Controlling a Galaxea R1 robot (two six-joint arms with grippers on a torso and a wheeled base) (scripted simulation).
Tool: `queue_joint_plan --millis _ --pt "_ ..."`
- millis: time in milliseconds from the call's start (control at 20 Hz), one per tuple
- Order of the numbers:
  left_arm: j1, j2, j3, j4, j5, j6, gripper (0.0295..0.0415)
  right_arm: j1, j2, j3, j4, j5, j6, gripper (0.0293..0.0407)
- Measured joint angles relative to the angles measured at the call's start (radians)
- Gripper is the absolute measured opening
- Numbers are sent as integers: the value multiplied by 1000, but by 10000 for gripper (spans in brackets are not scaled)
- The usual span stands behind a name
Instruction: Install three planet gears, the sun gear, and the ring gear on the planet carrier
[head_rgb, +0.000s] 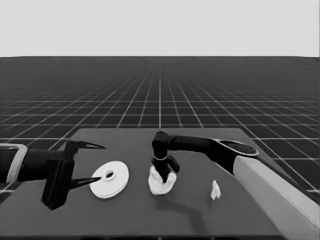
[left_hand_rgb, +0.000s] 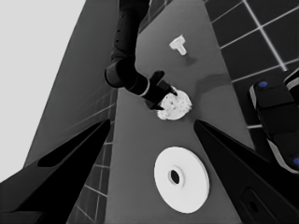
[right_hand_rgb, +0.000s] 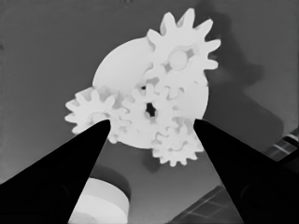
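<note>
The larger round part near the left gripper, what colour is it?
Plain white, with a dark centre hole. The larger round part shows best in the left wrist view.

Dark table (head_rgb: 125, 220), gridded floor (head_rgb: 160, 95)

In head view the right gripper (head_rgb: 165, 176) covers much of the smaller round part (head_rgb: 161, 186), so the gears on it can't be counted there; they read as one white lump. The larger round part (right_hand_rgb: 100, 203) is cut off by the pic's edge in right wrist view, only a curved bit shows. Left gripper (head_rgb: 97, 162) lower fingertip overlaps the larger part's rim in head view; touching or above, can't tell. Thin white piece (head_rgb: 215, 190) is too small to make out its shape there. Left arm is cut off at the pic's left edge.
</note>
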Motion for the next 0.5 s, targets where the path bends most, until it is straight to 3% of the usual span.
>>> queue_joint_plan --millis 50,150,300,500 --pt "0 0 0 0 0 0 385 49 -9 39 43 -27 -393 393" --pt "0 0 0 0 0 0 385 108 -14 65 88 -39 -788 388" --pt "0 0 0 0 0 0 385 132 -16 72 110 -39 -958 385" --pt "0 0 0 0 0 0 385 136 -17 73 115 -39 -997 385"
